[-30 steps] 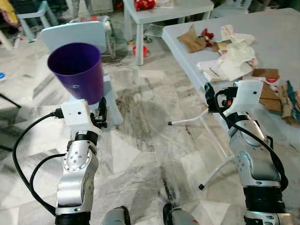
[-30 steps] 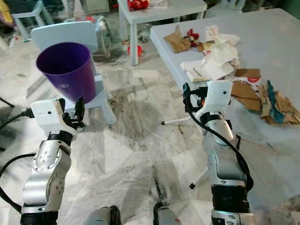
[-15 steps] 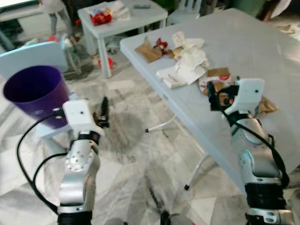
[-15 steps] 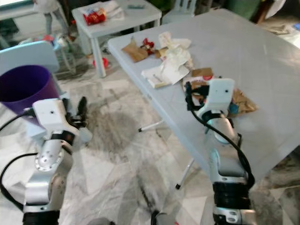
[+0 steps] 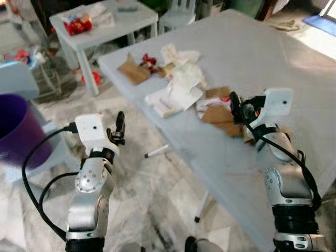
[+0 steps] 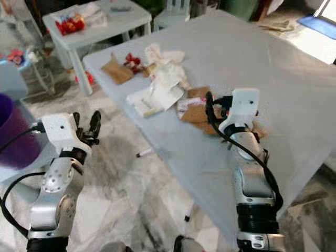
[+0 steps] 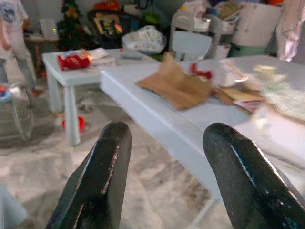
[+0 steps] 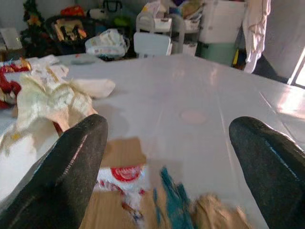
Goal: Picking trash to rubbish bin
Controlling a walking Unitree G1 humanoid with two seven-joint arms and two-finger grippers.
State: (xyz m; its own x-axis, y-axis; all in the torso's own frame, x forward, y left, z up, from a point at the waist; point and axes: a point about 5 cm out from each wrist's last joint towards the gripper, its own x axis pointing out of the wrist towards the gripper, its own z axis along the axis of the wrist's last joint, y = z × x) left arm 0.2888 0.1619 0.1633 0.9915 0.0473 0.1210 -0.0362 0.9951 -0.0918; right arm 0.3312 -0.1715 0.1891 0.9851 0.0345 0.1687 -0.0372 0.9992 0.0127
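Note:
Trash lies on the grey table [image 5: 252, 58]: a brown paper scrap [image 5: 132, 69], a red wrapper [image 5: 147, 59], crumpled white paper [image 5: 181, 73], a flat white sheet [image 5: 169, 98] and brown cardboard [image 5: 216, 106]. The purple bin [image 5: 16, 134] stands on a chair at the far left. My right gripper [image 5: 234, 107] hovers open just above the cardboard [image 8: 121, 152], holding nothing. My left gripper [image 5: 119, 128] is open over the floor beside the table's near-left edge, pointing at the brown scrap [image 7: 178, 86].
A small white table [image 5: 113, 23] with red packets [image 5: 79, 23] stands behind, and a white chair [image 5: 176, 13] beyond it. A pale blue chair [image 5: 16, 79] is under the bin. A person [image 7: 12, 28] stands far back. A table leg [image 5: 157, 152] reaches out over the marble floor.
The camera has swung right: the bin slid to the picture's left edge and the table fills the middle. My right gripper now stands over the cardboard. Both grippers stay open.

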